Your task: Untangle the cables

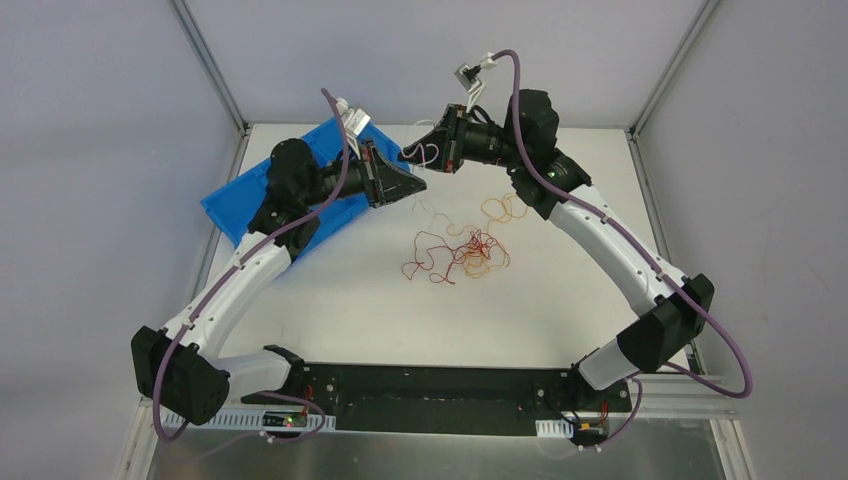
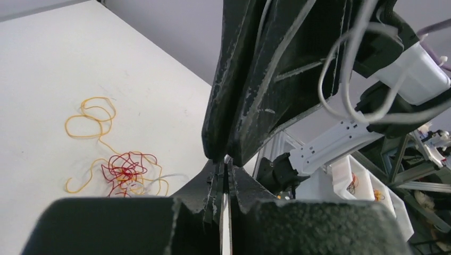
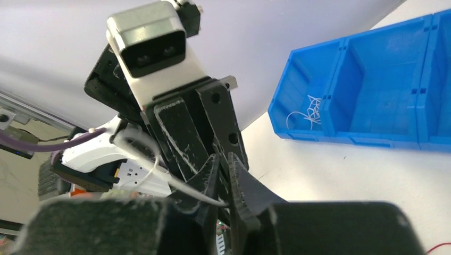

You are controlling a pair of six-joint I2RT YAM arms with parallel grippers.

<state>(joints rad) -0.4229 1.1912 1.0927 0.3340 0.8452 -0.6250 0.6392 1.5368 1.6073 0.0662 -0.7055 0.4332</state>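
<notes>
A tangle of red, orange-yellow and white cables (image 1: 470, 250) lies mid-table; it also shows in the left wrist view (image 2: 125, 170). An orange-yellow loop (image 1: 497, 208) trails off toward the back. My two grippers meet tip to tip in the air above the table's back. My right gripper (image 1: 408, 155) is shut on a white cable (image 3: 175, 183), which loops out to its side (image 1: 428, 156). My left gripper (image 1: 415, 185) is shut, with a thin white strip of that cable between its jaws (image 2: 226, 175).
A blue compartment bin (image 1: 225, 205) stands at the back left, under my left arm. One compartment holds a curled white wire (image 3: 308, 109). Another thin white wire (image 1: 432, 212) lies on the table below the grippers.
</notes>
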